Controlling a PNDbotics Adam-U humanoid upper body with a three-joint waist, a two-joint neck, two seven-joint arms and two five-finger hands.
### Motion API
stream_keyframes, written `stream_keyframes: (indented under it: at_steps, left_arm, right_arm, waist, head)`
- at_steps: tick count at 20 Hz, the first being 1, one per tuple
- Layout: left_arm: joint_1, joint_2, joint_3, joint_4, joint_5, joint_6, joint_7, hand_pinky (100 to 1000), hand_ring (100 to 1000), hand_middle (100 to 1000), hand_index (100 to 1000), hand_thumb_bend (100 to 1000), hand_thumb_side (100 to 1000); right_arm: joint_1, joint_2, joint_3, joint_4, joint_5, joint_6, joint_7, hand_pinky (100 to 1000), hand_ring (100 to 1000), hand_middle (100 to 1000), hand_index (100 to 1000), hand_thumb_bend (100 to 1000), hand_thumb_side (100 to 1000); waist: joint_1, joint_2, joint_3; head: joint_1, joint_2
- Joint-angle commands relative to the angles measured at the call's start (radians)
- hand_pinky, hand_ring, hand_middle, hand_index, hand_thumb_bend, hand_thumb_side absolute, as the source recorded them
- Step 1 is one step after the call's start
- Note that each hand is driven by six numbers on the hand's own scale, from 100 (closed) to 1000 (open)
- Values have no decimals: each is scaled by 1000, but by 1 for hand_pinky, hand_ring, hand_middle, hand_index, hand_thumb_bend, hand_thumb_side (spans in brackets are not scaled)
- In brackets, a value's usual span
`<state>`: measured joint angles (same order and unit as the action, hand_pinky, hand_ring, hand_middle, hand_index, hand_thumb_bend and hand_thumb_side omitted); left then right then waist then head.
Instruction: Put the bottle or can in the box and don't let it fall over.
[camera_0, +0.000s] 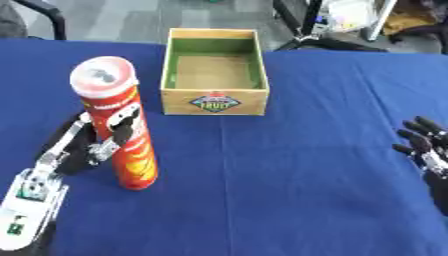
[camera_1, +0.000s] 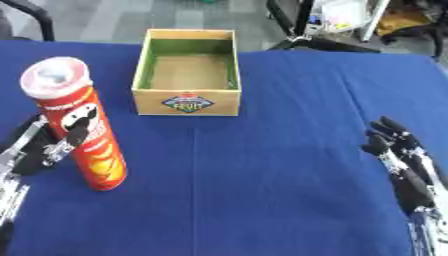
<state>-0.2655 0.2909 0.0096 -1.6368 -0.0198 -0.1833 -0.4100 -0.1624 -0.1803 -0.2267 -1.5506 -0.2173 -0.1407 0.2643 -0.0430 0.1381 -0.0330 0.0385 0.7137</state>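
Left hand (camera_0: 87, 145) is open round the upright can (camera_0: 118, 122); grip and lift it straight, keep it vertical, towards the box (camera_0: 214, 102).

My left hand (camera_0: 92, 145) is up near the table's left edge, arm rising from the lower left corner, fingers and thumb open around the can. My right hand (camera_1: 398, 150) rests idle by the right edge, fingers straight, pointing away.

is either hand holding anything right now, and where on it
The left hand is open around the middle of the red chip can, not yet gripping it, upright on the table; the right hand holds nothing.
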Motion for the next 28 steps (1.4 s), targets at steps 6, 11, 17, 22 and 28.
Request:
stream_keyframes:
  at_steps: [6, 11, 17, 22, 28]
  left_arm:
    - [-9, 11, 0, -16, -15, -13, -18, 572, 796, 826, 1000, 262, 523]
    - [-8, 12, -2, -17, -21, -19, -27, 508, 730, 753, 1000, 100, 448]
    - [-10, 13, -6, -17, -3, -17, 3, 329, 537, 538, 849, 100, 418]
    - [-13, 11, -16, -13, 33, -8, 40, 147, 399, 394, 696, 100, 505]
    - [-23, 13, -21, -14, 55, 5, 37, 121, 374, 368, 672, 100, 508]
  right_arm:
    - [-9, -12, -1, -8, -7, -1, 3, 803, 895, 846, 906, 548, 435]
    - [-9, -12, -1, -7, -8, 0, 2, 803, 895, 846, 906, 547, 434]
    - [-8, -12, -1, -8, -8, 1, 3, 803, 895, 846, 906, 547, 433]
    - [-8, -12, -1, -9, -9, 1, 3, 803, 895, 846, 907, 547, 433]
    - [-8, -12, -1, -9, -9, 2, 4, 804, 895, 846, 907, 547, 433]
  waist:
    - [0, -16, 1]
    - [0, -15, 0]
    - [2, -15, -1]
    - [2, -14, -3]
    - [4, -14, -4]
  head:
    - [-3, -12]
    - [-4, -12]
    - [-3, -12]
    - [-2, -13]
    - [-2, -13]
